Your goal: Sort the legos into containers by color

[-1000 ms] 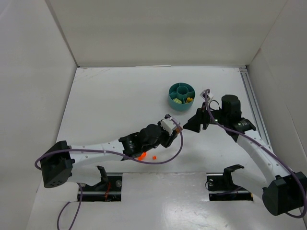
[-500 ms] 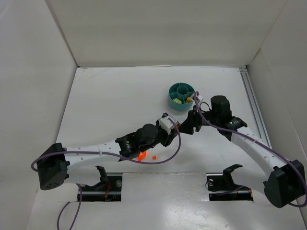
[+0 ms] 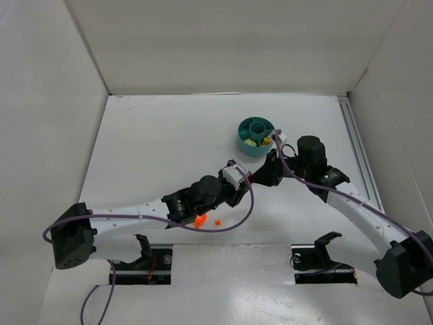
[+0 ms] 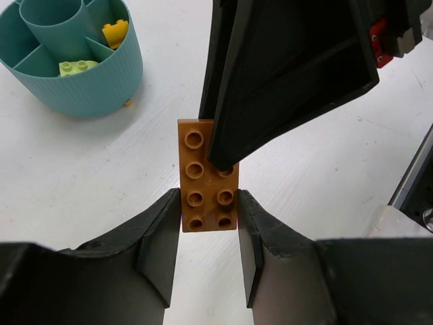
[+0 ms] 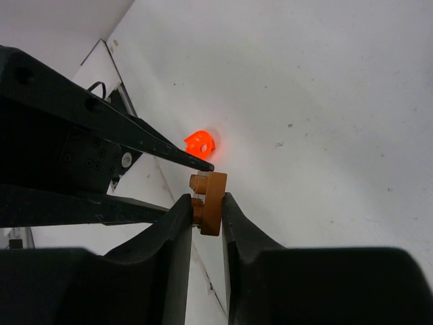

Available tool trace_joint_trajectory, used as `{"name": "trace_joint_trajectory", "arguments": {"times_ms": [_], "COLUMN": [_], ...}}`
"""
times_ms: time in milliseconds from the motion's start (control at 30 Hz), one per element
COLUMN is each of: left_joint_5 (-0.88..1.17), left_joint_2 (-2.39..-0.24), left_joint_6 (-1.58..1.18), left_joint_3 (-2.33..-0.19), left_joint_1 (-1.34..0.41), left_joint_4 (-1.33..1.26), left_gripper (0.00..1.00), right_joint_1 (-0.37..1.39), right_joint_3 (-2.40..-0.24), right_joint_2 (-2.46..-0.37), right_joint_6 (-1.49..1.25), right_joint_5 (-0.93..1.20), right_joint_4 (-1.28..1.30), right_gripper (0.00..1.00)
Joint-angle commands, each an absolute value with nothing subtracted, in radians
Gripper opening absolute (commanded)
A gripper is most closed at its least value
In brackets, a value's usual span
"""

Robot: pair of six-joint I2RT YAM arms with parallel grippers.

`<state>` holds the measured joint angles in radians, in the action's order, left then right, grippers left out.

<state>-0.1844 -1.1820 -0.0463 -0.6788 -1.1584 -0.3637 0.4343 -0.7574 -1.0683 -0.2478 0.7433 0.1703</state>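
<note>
Left gripper [image 4: 208, 217] and right gripper [image 5: 206, 211] are both clamping one brown eight-stud brick [image 4: 195, 159], which is sitting between their fingers at opposite ends.

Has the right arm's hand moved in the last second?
Yes. The right hand slid left, away from the metal rail, onto the brown brick in the left hand.

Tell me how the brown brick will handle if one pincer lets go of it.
The brown brick looks stiff: a flat studded plate, unbent between the left pincer and right pincer. Being thin, it is probably light. Its narrow edges may pivot in a single grip; laid flat, it should not roll.
</note>
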Motion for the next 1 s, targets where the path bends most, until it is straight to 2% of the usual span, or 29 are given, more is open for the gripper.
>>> {"name": "trace_joint_trajectory", "arguments": {"times_ms": [0, 33, 67, 133, 200, 300, 367, 400, 567, 667, 800, 867, 967], "left_joint_5": [-0.181, -0.181, -0.181, -0.201, -0.201, -0.221, -0.233, -0.247, -0.363, -0.443, -0.437, -0.367, -0.261], "left_joint_2": [-1.134, -1.134, -1.134, -1.134, -1.124, -1.115, -1.106, -1.095, -1.063, -1.052, -1.034, -1.034, -1.034], "left_joint_6": [-0.037, -0.037, -0.047, -0.057, -0.057, -0.057, -0.066, -0.075, -0.182, -0.302, -0.565, -0.7, -0.761], "left_joint_3": [-0.67, -0.67, -0.67, -0.67, -0.67, -0.661, -0.661, -0.661, -0.63, -0.641, -0.676, -0.689, -0.689], "left_joint_1": [-1.163, -1.163, -1.163, -1.163, -1.163, -1.163, -1.163, -1.163, -1.163, -1.163, -1.1, -1.019, -0.916], "left_joint_4": [-0.405, -0.405, -0.405, -0.396, -0.396, -0.396, -0.396, -0.387, -0.353, -0.287, -0.092, 0.032, 0.107], "left_gripper": [0.2, 0.21, 0.21, 0.29, 0.29, 0.48, 0.64, 0.75, 0.82, 1.0, 1.0, 1.0, 1.0], "right_joint_1": [0.433, 0.433, 0.433, 0.433, 0.433, 0.433, 0.433, 0.433, 0.391, 0.358, 0.333, 0.333, 0.333], "right_joint_3": [-0.781, -0.781, -0.781, -0.77, -0.77, -0.77, -0.781, -0.781, -0.811, -0.834, -0.893, -0.954, -1.038], "right_joint_2": [-1.029, -1.02, -1.02, -1.011, -1.011, -1.02, -1.02, -1.02, -1.02, -1.02, -1.093, -1.136, -1.244], "right_joint_6": [-0.236, -0.236, -0.236, -0.227, -0.216, -0.206, -0.184, -0.184, -0.155, -0.12, -0.046, -0.009, 0.081], "right_joint_5": [0.673, 0.663, 0.647, 0.637, 0.637, 0.627, 0.627, 0.618, 0.606, 0.595, 0.523, 0.473, 0.396], "right_joint_4": [0.097, 0.097, 0.097, 0.097, 0.097, 0.097, 0.097, 0.097, 0.097, 0.097, 0.097, 0.107, 0.107], "right_gripper": [0.21, 0.04, 0.0, 0.0, 0.0, 0.0, 0.0, 0.0, 0.0, 0.0, 0.0, 0.0, 0.0]}}
